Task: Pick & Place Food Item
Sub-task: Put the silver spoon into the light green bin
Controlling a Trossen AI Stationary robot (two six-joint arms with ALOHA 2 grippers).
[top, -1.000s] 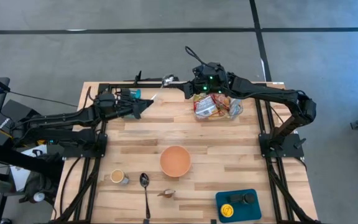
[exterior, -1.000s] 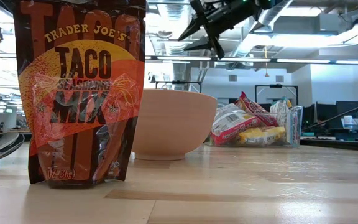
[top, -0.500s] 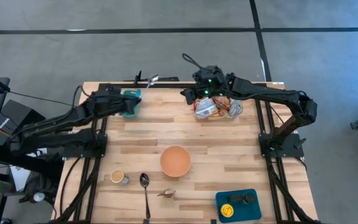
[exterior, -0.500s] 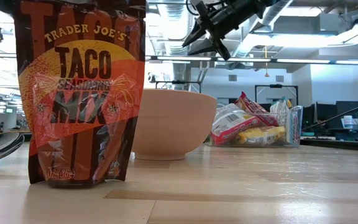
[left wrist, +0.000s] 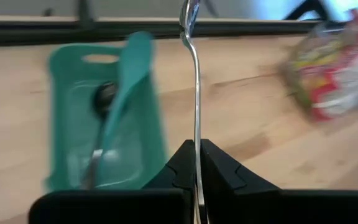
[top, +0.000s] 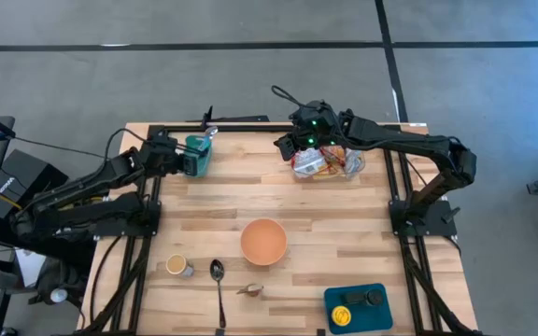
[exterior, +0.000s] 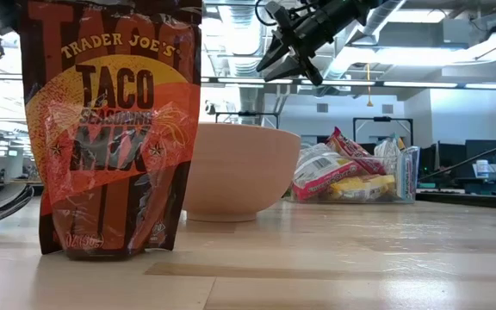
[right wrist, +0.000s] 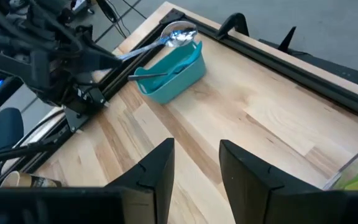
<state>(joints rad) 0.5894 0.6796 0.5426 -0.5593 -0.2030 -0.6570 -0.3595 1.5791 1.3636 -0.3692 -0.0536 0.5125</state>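
Observation:
My left gripper (left wrist: 196,163) is shut on a metal spoon (left wrist: 195,81) at the far left of the table, over a teal bin (left wrist: 82,118) that holds a teal utensil and another utensil. The spoon's bowl (right wrist: 179,35) stands above the bin's far end. My right gripper (right wrist: 194,168) is open and empty, in the air beside a clear container of snack packets (top: 327,161) at the far middle. A peach bowl (top: 263,241) rests on the table's middle. A taco mix pouch (exterior: 114,129) stands upright close to the low camera. My left gripper pinches the spoon's handle (left wrist: 197,149) between its two fingers, the fingers lying along the handle. The spoon sticks out ahead of the fingers, bowl end foremost (left wrist: 188,12), lifted clear above the teal bin.
A paper cup (top: 177,266), a second spoon (top: 218,275) and a small item (top: 250,290) lie near the front edge. A blue tray (top: 374,315) with a yellow object stands at the front right. Black frame rails run along the far and side edges.
My left gripper has drawn back toward the table's left edge with the spoon, whose bowl has swung from the far middle rail to above the teal bin. My right gripper has come a little toward the near edge by the snack container.

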